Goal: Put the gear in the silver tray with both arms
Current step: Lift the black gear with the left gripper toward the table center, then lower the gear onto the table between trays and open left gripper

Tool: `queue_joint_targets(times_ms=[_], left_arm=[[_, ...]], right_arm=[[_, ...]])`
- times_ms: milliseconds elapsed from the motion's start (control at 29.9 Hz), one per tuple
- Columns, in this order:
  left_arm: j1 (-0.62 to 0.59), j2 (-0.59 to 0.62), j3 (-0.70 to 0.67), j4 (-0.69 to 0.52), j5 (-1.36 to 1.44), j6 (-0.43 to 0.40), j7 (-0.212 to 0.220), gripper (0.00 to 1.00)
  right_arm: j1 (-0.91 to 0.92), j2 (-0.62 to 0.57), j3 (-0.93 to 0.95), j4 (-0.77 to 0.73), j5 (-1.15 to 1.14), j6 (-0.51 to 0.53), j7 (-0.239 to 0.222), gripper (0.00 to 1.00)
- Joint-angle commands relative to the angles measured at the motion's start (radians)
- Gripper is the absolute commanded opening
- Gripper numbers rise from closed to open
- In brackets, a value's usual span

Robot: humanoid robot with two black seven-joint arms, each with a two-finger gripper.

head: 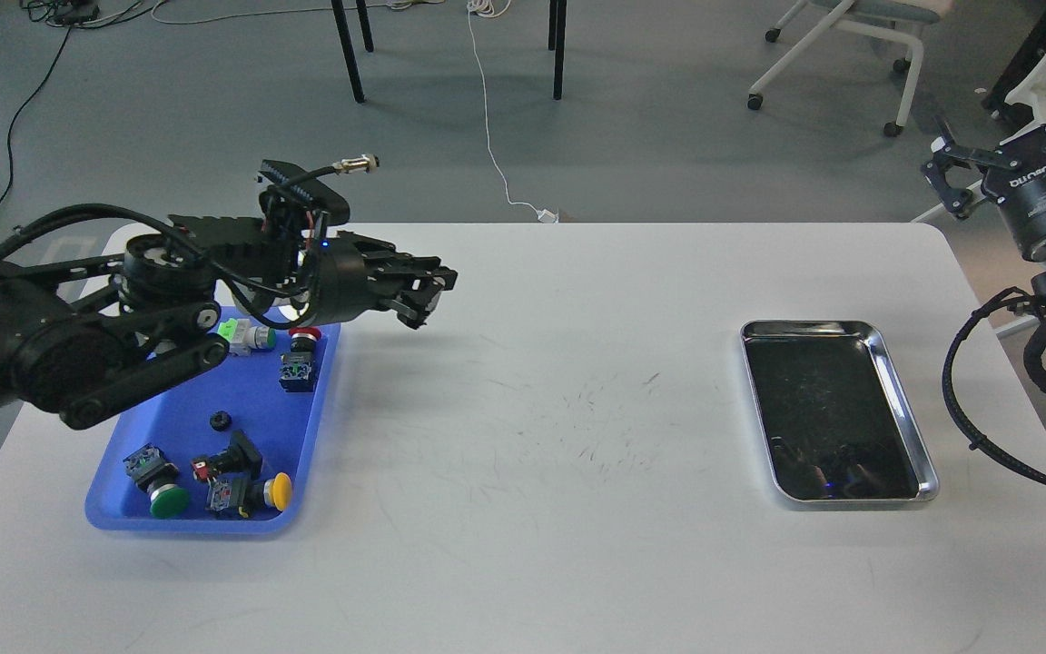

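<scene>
The silver tray (906, 401) lies at the right of the white table, its dark bottom bare. A small black gear (221, 420) lies in the blue tray (180, 400) at the left. My left gripper (429, 295) reaches out to the right, above the table just past the blue tray's far right corner. Its fingers are drawn close together, and I see nothing between them. My right gripper (1006, 109) is raised off the table's far right corner, beyond the silver tray, with its fingers spread and empty.
The blue tray also holds several push-button switches: green (167, 499), yellow (279, 490), red (303, 334) and a green-and-grey one (241, 336). My right arm's black cable (972, 427) loops beside the silver tray. Chair legs and floor cables lie beyond the table.
</scene>
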Motion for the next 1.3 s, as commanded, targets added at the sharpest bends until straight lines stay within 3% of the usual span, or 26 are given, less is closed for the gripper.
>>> queue_joint_targets(times_ms=[0,234,635,1103,1270], left_arm=[[0.005,-0.118,0.008,0.003,0.054,-0.010,0.019,0.18],[0.008,-0.260,0.115,0.058,0.107,-0.010,0.058,0.18],[0.048,-0.391,0.133,0.207,0.199,-0.010,0.062,0.19],[0.078,-0.409,0.153,0.219,0.205,-0.010,0.064,0.23],[0.075,-0.409,0.166,0.219,0.203,-0.010,0.064,0.31]], right_arm=[[0.005,-0.001,-0.001,0.025,0.000,0.000,0.000,0.99],[0.008,-0.004,-0.001,0.045,0.000,0.000,0.000,0.99],[0.005,-0.023,-0.011,0.061,-0.008,0.000,0.000,0.99],[0.003,-0.019,-0.021,0.069,-0.012,0.000,0.000,0.99],[0.002,-0.019,-0.022,0.069,-0.012,0.000,0.000,0.99]])
